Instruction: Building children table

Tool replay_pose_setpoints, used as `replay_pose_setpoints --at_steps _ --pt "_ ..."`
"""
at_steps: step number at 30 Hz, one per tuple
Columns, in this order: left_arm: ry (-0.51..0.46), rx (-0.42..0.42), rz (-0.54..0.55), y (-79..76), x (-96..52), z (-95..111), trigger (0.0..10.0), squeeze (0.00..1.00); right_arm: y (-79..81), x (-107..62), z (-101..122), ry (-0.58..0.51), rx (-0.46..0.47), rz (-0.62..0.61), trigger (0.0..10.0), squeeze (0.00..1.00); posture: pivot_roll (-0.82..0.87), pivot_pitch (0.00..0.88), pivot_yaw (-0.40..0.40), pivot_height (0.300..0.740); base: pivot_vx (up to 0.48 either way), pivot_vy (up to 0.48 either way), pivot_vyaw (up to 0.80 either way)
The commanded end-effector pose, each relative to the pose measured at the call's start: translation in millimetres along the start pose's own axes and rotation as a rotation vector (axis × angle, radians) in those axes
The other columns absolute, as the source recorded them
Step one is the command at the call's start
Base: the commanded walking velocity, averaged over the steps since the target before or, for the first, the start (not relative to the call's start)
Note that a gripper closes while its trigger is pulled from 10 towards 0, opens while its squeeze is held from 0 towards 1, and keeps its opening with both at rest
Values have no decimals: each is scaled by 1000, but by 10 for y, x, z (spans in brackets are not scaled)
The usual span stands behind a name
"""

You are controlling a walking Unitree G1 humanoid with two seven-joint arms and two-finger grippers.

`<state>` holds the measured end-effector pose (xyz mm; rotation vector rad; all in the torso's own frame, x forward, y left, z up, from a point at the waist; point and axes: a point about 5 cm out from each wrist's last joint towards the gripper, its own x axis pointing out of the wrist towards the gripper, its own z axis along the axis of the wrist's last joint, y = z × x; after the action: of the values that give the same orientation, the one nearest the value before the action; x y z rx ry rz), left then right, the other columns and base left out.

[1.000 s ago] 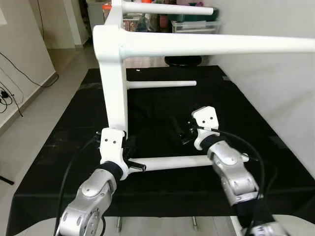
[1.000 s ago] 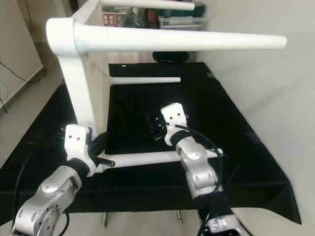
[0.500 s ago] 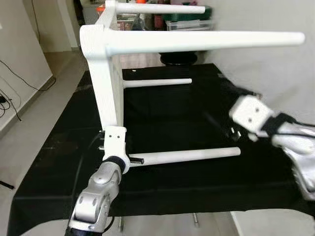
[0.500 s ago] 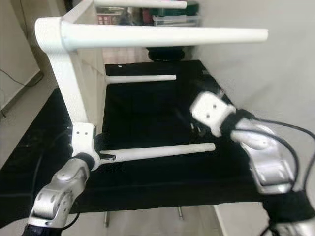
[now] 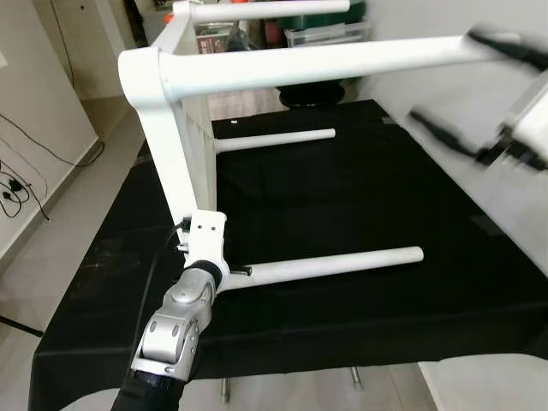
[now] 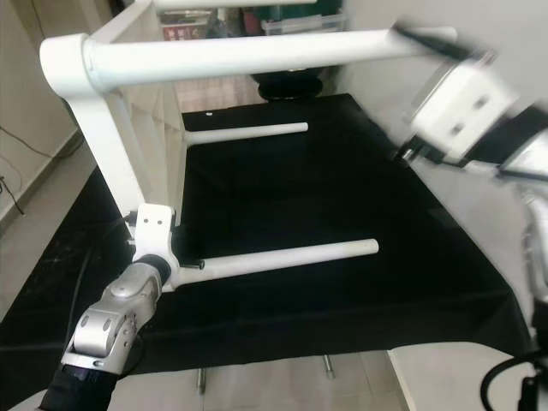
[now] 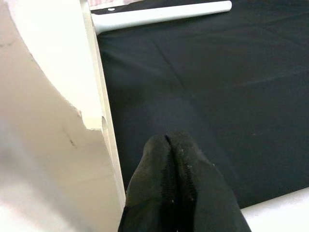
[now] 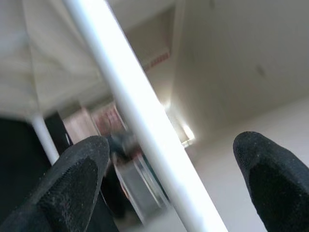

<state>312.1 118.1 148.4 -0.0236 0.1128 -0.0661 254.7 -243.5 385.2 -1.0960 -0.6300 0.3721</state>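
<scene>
Child's table frame lies on its side on black-covered table, near left edge. All four legs appear fitted. Left gripper, fingers closed, empty, beside frame. Right gripper, fingers wide apart around upper leg, not gripping. Est. near done; righting remains.

No text, label, brand, number or sign can be read in any of the pictures. The white table frame carries no print, and the white housings behind each gripper show only small dark screw holes. At the top of the frame, the boxes and bins in the background have coloured printed faces, too blurred and small to read.
</scene>
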Motion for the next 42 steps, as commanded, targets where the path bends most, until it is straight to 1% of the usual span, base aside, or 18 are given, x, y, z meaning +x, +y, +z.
replay_pose_setpoints --at_steps 1,3,4,5,7,8,9,10,11,12,13,16,18,22,27,28,40,42 --pt "11 -3 40 76 -16 -48 10000 0 -7 42 69 -27 -41 13 10000 0 -117 23 58 740 0 0 0" --pt "11 -3 40 76 -16 -48 10000 0 -7 42 69 -27 -41 13 10000 0 -117 23 58 740 0 0 0" --pt "10 -5 42 69 -20 -50 10000 0 40 75 86 -31 -39 25 10000 0 -115 21 56 740 0 0 0" --pt "10 -5 42 69 -20 -50 10000 0 40 75 86 -31 -39 25 10000 0 -115 21 56 740 0 0 0" --pt "7 -10 45 62 -26 -53 10000 0 159 177 87 -20 -50 48 10000 0 -114 20 53 740 0 0 0" --pt "7 -10 45 62 -26 -53 10000 0 159 177 87 -20 -50 48 10000 0 -114 20 53 740 0 0 0" --pt "6 -25 57 69 -43 -54 10000 0 242 349 76 -3 -83 25 10000 0 -102 13 41 740 0 0 0" --pt "6 -25 57 69 -43 -54 10000 0 242 349 76 -3 -83 25 10000 0 -102 13 41 740 0 0 0" --pt "7 -31 62 73 -49 -54 10000 0 257 408 87 -6 -86 14 10000 0 -101 13 40 740 0 0 0" --pt "7 -31 62 73 -49 -54 10000 0 257 408 87 -6 -86 14 10000 0 -101 13 40 740 0 0 0" --pt "8 -41 66 76 -60 -55 10000 0 252 480 107 -11 -92 -2 10000 0 -101 12 35 740 0 0 0" --pt "7 -46 67 74 -69 -54 10000 0 254 530 126 -17 -94 -8 10000 0 -103 12 28 740 0 0 0" --pt "8 -59 68 66 -89 -56 10000 0 271 609 132 -8 -115 -17 10000 0 -103 13 22 740 0 0 0" --pt "2 -73 78 69 -115 -46 10000 0 333 670 82 24 -134 -1 10000 0 -99 18 14 740 0 0 0" --pt "0 -76 81 71 -121 -44 10000 0 342 694 51 51 -156 -9 9843 0 -99 18 14 740 0 0 0" --pt "2 -88 84 82 -121 -43 10000 0 323 693 34 62 -158 -14 0 0 -102 21 13 740 0 0 0" --pt "-5 -143 87 87 -116 -17 10000 0 280 703 -29 93 -163 -28 0 0 -108 24 7 740 0 0 0" --pt "14 -160 111 145 -115 -51 10000 0 292 703 -49 99 -154 -28 0 0 -110 25 4 740 0 0 0"
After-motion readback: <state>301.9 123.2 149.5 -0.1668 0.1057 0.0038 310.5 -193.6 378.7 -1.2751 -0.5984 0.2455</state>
